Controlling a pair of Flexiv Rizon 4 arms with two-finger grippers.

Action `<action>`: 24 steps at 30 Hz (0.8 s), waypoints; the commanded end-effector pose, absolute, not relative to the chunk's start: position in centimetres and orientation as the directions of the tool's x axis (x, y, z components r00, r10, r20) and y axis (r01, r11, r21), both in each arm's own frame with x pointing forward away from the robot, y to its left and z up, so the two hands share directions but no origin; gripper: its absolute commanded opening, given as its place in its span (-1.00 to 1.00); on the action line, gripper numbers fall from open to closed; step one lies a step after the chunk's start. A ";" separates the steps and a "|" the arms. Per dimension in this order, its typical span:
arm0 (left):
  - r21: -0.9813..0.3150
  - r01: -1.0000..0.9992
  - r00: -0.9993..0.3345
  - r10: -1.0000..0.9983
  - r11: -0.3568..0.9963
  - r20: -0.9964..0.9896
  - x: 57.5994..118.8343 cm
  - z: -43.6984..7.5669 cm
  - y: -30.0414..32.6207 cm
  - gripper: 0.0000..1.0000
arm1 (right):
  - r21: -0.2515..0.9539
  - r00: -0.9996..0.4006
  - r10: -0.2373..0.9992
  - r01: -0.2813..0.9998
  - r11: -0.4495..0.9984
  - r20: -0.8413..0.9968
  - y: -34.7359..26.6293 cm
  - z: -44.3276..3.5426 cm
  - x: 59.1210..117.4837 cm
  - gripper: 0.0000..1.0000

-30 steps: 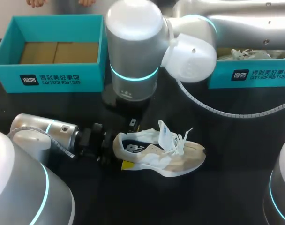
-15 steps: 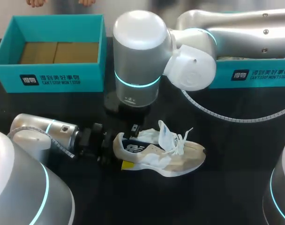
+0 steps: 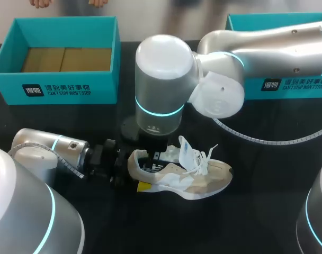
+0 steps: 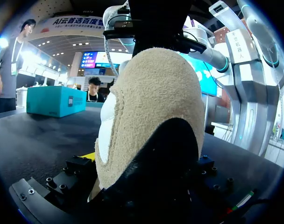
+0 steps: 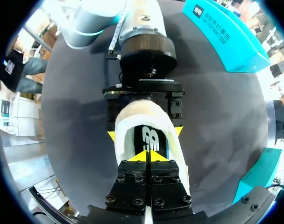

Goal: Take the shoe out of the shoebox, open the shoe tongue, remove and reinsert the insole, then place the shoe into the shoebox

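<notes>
**While My Left Is Resting Open at the Heel, My Right Is Aiming at the Insole**

While the shoebox (image 3: 55,84) is sitting open at the far left, well apart, my left gripper (image 3: 133,170) is resting open at the heel of the shoe (image 3: 187,177), without squeezing it. Over the collar, my right gripper (image 5: 149,156) is pointing down, tips pressed together, slim enough, I judge, to work under the insole (image 5: 149,137).

Beige-white shoe (image 3: 195,181) stands upright, tongue (image 3: 186,150) raised.
</notes>
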State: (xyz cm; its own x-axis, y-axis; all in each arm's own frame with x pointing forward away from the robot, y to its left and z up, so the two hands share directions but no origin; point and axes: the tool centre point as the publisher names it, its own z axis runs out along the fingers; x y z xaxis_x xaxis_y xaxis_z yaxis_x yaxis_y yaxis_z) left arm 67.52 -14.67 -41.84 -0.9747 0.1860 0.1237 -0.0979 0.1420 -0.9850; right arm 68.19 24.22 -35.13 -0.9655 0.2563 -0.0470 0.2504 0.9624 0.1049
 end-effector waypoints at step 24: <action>-0.985 -0.098 -0.975 0.184 0.142 0.124 67.5 -41.8 -14.6 -1.00 | 0.084 -0.929 0.363 0.357 0.930 -0.074 18.8 -37.2 68.1 -1.00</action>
